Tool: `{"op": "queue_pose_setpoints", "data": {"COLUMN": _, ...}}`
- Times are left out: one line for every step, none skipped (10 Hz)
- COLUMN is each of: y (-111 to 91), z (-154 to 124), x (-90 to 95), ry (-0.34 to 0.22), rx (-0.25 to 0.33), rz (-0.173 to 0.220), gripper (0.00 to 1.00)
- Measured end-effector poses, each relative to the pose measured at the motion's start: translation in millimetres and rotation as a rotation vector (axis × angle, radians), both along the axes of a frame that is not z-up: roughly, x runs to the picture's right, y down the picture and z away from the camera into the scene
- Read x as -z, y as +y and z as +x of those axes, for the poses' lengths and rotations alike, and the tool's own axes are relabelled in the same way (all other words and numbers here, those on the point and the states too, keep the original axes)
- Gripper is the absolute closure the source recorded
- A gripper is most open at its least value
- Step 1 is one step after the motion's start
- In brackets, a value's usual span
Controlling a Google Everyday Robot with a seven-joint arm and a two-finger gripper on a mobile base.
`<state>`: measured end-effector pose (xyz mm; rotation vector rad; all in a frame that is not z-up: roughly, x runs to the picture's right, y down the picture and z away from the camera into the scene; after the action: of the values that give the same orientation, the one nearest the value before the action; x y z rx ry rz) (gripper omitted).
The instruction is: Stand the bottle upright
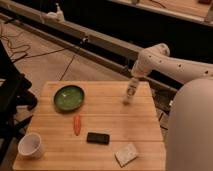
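The bottle is a slim pale shape at the far right of the wooden table, nearly upright and leaning slightly, with its lower end at the table top. My gripper comes down from the white arm at the right and is shut on the bottle's upper part. The bottle's cap is hidden by the gripper.
On the table are a green bowl at the back left, an orange carrot-like piece, a black phone, a pale sponge-like block at the front right and a white cup at the front left. The robot's white body fills the right edge.
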<state>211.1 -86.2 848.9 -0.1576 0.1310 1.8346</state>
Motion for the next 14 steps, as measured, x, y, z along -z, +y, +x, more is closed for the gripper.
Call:
{"op": "queue_pose_setpoints", "data": {"y": -3, "z": 1, "x": -1.1, "ry": 0.007, "rx": 0.002, "rz": 0.012, "gripper": 1.0}}
{"op": "queue_pose_setpoints", "data": {"y": -6, "z": 2, "x": -2.9, "ry": 0.013, "rx": 0.003, "rz": 0.026, "gripper": 1.0}}
{"op": "queue_pose_setpoints", "data": {"y": -8, "z": 2, "x": -4.3, "ry": 0.017, "rx": 0.003, "rz": 0.035, "gripper": 1.0}}
{"op": "queue_pose_setpoints", "data": {"y": -8, "z": 1, "x": -5.5, "ry": 0.019, "rx": 0.001, "rz": 0.041, "gripper": 1.0}}
{"op": "queue_pose_setpoints", "data": {"y": -7, "z": 1, "x": -6.7, "ry": 0.021, "rx": -0.001, "rz": 0.044, "gripper": 1.0}}
{"op": "queue_pose_setpoints", "data": {"y": -6, "z": 0, "x": -7.8, "ry": 0.021, "rx": -0.004, "rz": 0.044, "gripper": 1.0}}
{"op": "queue_pose_setpoints", "data": {"y": -5, "z": 0, "x": -8.7, "ry": 0.021, "rx": -0.005, "rz": 0.042, "gripper": 1.0}}
{"op": "queue_pose_setpoints", "data": {"y": -3, "z": 0, "x": -9.8, "ry": 0.026, "rx": -0.005, "rz": 0.041, "gripper": 1.0}}
{"op": "queue_pose_setpoints", "data": {"y": -2, "z": 3, "x": -11.5, "ry": 0.037, "rx": -0.003, "rz": 0.039, "gripper": 1.0}}
{"op": "queue_pose_setpoints", "data": {"y": -1, "z": 4, "x": -12.4, "ry": 0.044, "rx": -0.001, "rz": 0.039, "gripper": 1.0}}
{"op": "queue_pose_setpoints", "data": {"y": 0, "z": 5, "x": -14.2, "ry": 0.052, "rx": -0.002, "rz": 0.036, "gripper": 1.0}}
{"op": "queue_pose_setpoints", "data": {"y": 1, "z": 6, "x": -15.6, "ry": 0.058, "rx": -0.002, "rz": 0.035, "gripper": 1.0}}
{"op": "queue_pose_setpoints", "data": {"y": 1, "z": 5, "x": -16.2, "ry": 0.063, "rx": -0.002, "rz": 0.036, "gripper": 1.0}}
{"op": "queue_pose_setpoints", "data": {"y": 1, "z": 5, "x": -16.5, "ry": 0.068, "rx": -0.003, "rz": 0.036, "gripper": 0.98}}
